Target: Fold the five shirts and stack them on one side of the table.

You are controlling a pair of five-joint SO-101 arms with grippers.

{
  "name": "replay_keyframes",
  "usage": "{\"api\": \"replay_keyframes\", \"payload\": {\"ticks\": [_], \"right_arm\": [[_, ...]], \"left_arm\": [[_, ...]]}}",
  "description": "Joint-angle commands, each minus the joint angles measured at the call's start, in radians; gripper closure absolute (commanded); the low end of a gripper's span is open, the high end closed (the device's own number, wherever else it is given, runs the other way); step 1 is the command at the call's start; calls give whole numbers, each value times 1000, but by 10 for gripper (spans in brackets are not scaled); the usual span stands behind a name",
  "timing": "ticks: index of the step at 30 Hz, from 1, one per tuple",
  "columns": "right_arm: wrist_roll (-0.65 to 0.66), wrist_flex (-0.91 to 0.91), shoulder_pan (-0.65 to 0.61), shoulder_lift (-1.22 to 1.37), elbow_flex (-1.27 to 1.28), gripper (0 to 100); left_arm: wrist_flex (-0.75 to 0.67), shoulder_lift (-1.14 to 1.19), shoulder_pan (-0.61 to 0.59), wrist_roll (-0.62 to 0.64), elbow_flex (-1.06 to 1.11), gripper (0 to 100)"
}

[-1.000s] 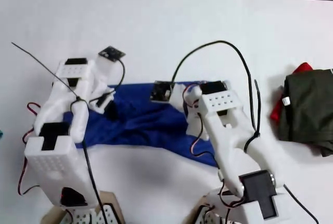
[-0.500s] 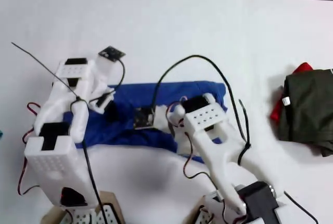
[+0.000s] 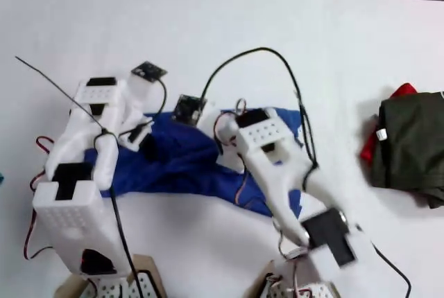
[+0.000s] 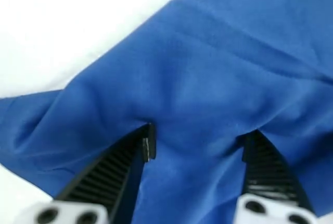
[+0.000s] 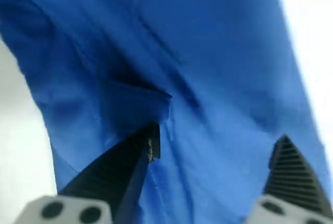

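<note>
Crumpled blue cotton shirt (image 3: 187,163) lies on the white worktop (image 3: 277,28), well apart from the dark green and red folded stack (image 3: 409,145). Left pincer (image 4: 197,143) stands wide, tips pressing the fabric, judged to be anchoring it. Right pincer (image 5: 218,146) is wide over a crease, gripping nothing.

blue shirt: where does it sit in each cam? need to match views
High view: blue shirt lies around the centre, slightly left, on the white table.
Left wrist view: shirt beneath the open jaws, table past its edge.
Right wrist view: shirt beneath the open jaws.
Shared landmark: white table bordering the shirt's edge.
</note>
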Motion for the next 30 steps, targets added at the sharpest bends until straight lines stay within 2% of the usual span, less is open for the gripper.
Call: {"api": "replay_keyframes", "payload": {"ticks": [1, 13, 24, 27, 30], "right_arm": [[-9, 74, -16, 42, -68, 644], [-9, 203, -114, -48, -60, 632], [-11, 13, -108, 24, 95, 635], [-11, 15, -110, 24, 94, 690], [-11, 15, -110, 4, 92, 799]], "left_arm": [[14, 8, -2, 0, 12, 714], [14, 8, -2, 0, 12, 714], [14, 8, -2, 0, 12, 714], [14, 8, -2, 0, 12, 714], [14, 8, -2, 0, 12, 714]]}}
